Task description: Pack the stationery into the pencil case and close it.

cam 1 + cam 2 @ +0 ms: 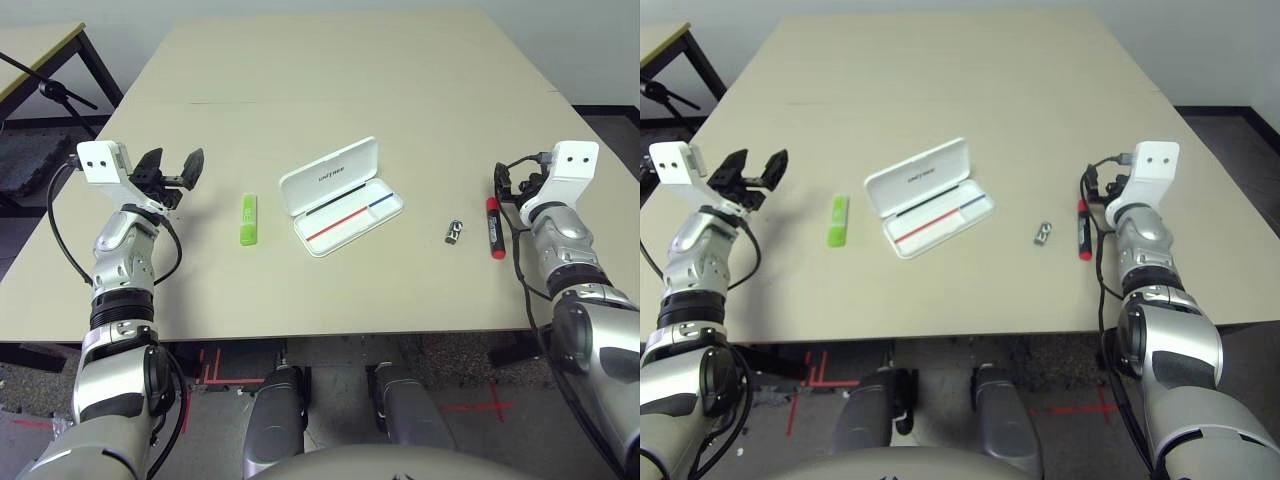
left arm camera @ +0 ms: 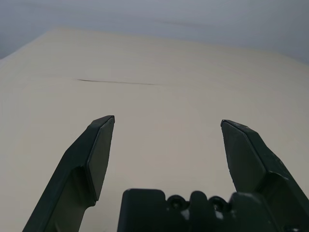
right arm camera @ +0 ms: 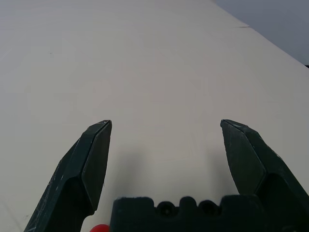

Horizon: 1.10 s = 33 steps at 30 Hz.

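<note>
Stock: flat white plastic pencil case [image 1: 342, 197] lies lid-open, ready for filling; lime-green highlighter [image 1: 248, 219], red marker [image 1: 493, 227] outside; my left gripper [image 1: 172, 170] and right gripper [image 3: 164, 145] spread, empty.

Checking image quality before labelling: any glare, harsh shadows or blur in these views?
Left eye view: even, soft light; the pencil case shows no glare, and the highlighter and marker cast only faint shadows. Left wrist view: the left gripper is sharp, the table edge behind is soft. Right wrist view: a dim shadow lies between the right gripper fingers.

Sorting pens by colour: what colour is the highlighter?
Lime green highlighter, clearest in the left eye view.
</note>
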### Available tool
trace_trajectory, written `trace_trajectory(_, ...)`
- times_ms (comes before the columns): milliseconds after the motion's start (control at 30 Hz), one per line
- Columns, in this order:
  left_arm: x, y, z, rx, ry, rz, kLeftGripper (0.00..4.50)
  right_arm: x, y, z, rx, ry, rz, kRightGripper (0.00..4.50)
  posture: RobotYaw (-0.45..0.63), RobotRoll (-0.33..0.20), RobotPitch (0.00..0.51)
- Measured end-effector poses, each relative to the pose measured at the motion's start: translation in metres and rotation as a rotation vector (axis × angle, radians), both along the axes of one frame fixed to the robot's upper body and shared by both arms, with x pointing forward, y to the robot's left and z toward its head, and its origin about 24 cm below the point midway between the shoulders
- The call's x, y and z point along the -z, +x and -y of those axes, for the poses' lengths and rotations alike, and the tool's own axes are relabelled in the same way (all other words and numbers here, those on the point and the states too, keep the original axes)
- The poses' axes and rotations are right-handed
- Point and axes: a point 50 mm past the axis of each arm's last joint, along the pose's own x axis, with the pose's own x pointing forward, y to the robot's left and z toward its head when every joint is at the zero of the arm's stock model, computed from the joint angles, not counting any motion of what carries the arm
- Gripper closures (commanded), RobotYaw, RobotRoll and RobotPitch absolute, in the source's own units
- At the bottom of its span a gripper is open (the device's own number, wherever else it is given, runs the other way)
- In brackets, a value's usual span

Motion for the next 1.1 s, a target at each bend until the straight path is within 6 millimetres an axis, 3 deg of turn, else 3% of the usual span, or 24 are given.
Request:
trace_trajectory(367, 0.003, 0.002, 0.006, 0.017, -0.013, -0.003, 0.05, -0.002, -0.001, 0.003, 0.005, -0.007, 0.004, 0.0, -0.15, 0.0, 0.097)
trace_trajectory(700, -0.008, 0.009, 0.014, 0.081, -0.004, 0.027, 0.05, -0.006, -0.001, 0.005, -0.02, -0.011, 0.015, 0.0, -0.15, 0.0, 0.086)
trace_trajectory(867, -0.01, 0.008, 0.012, 0.116, 0.012, 0.012, 0.05, -0.012, -0.005, 0.008, -0.145, -0.043, 0.028, 0.0, -0.15, 0.0, 0.097)
trace_trajectory(1100, -0.014, -0.005, 0.015, 0.283, 0.028, -0.017, 0.05, -0.012, -0.02, 0.005, -0.491, -0.096, -0.059, 0.0, -0.13, 0.0, 0.098)
